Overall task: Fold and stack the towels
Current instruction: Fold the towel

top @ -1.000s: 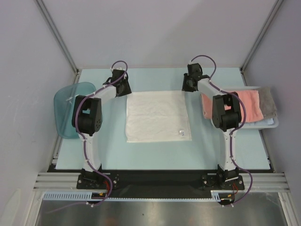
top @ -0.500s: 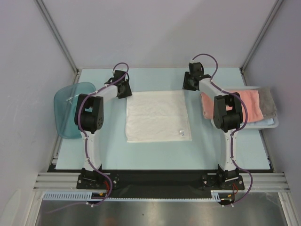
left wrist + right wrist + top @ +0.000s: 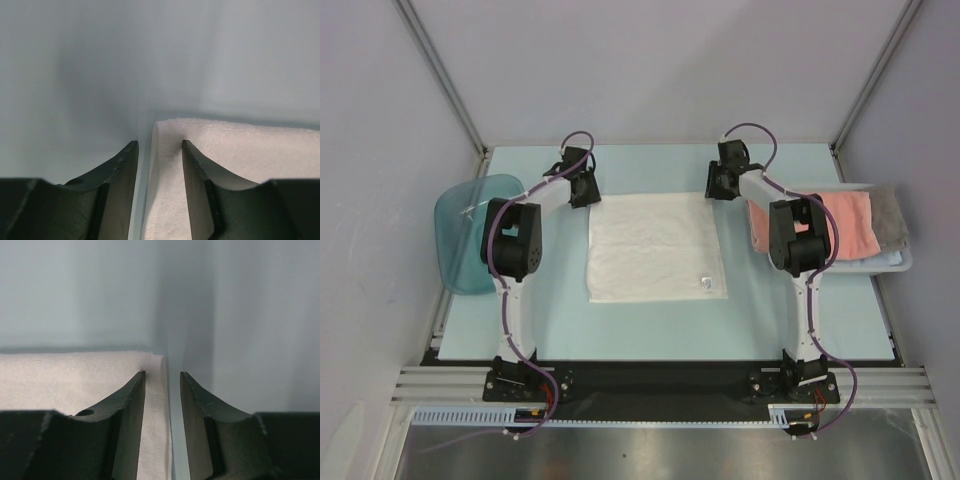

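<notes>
1. Seen from above, a pale blue bench [image 3: 560,320] carries several towels, two robot arms and two tubs.
2. One white towel [image 3: 657,247] lies flat in the middle of the bench, between the two arms. It is nearly square. Its slightly longer axis runs left to right, and its edges sit roughly square with the bench edges. One small label [image 3: 704,283] sits near its near right corner.
3. More towels are piled at the right edge of the bench, well apart from the white one. A salmon-pink towel [image 3: 840,222] is on top, its long axis running left to right. A grey towel [image 3: 895,215] sticks out from under it on the far right. The whitish tub that holds the pile shows at the pile's near edge.
4. One translucent blue tub [image 3: 460,235] sits at the left edge of the bench, partly overhanging it.
5. The left arm [image 3: 510,250] reaches to the far left corner of the white towel. In its wrist view, the left fingers [image 3: 120,175] stand apart with a clear gap. The towel's rounded corner lies in that gap and under the right-hand finger. Nothing is pinched.
6. The right arm [image 3: 800,240] reaches to the far right corner of the white towel. In its wrist view, the right fingers [image 3: 195,405] are parted by a narrower gap. The towel's hemmed edge runs along that gap and under the left-hand finger, and the cloth lies flat, not gripped.
</notes>
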You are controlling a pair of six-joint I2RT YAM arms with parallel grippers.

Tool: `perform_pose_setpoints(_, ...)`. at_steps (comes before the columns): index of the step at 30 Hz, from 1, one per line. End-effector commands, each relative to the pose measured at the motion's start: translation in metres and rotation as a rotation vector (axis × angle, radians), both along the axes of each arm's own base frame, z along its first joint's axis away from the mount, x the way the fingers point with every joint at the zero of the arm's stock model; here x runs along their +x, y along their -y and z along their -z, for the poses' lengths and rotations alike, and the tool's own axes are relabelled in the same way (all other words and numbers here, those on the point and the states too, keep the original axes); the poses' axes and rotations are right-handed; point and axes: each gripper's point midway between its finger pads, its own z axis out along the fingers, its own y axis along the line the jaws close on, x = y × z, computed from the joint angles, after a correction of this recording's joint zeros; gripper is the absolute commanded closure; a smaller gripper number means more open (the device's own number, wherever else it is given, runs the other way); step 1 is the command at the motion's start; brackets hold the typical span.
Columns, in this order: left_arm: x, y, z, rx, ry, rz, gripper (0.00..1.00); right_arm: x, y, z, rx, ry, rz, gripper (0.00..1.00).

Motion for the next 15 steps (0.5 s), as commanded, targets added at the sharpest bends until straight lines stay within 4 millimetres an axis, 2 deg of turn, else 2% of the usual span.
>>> perform_pose_setpoints(1, 0.007, -0.002, 0.005, -0.011, -0.007, -0.014, 0.54, 0.011, -0.003, -0.007, -0.009, 0.042, -0.014, 0.61)
perform_pose_setpoints(9, 0.006, 0.003, 0.011, -0.021, -0.023, -0.017, 0.60, 0.013, -0.010, -0.002, -0.038, 0.049, -0.024, 0.61)
perform_pose_setpoints(15, 0.004, 0.004, 0.016, -0.013, -0.037, -0.018, 0.61, 0.009, -0.019, 0.012, -0.047, 0.026, -0.040, 0.62)
